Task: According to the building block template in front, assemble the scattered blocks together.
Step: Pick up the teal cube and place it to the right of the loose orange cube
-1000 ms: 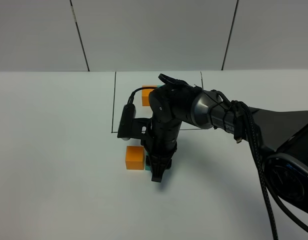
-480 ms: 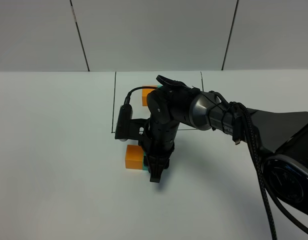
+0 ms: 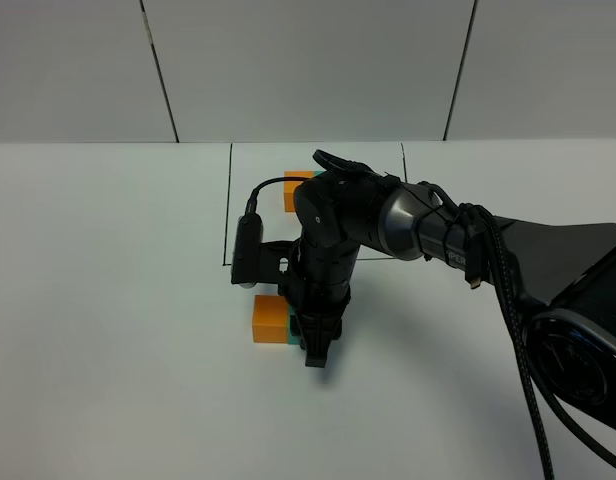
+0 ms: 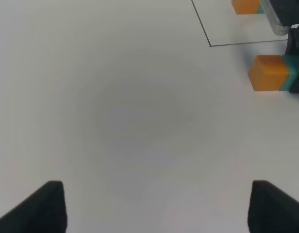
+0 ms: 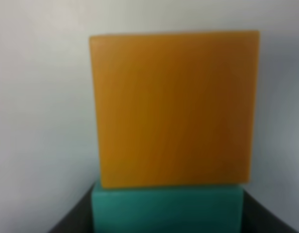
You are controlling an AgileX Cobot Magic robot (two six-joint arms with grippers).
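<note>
White tabletop (image 3: 108,300), grey wall panels behind: my right pincer (image 3: 315,350) grips the teal cube (image 5: 168,208), pressed flush against the orange cube (image 5: 171,107).

In the high view the pair sits just left of centre, below the black-framed template (image 3: 296,192). Both cubes look light, rigid and matte, so I judge a modest, centred squeeze on two opposite flat faces will hold; an off-centre grip could twist the cube. My left pincer (image 4: 154,208) hangs spread wide and empty, with the cubes in the upper right of its view.
</note>
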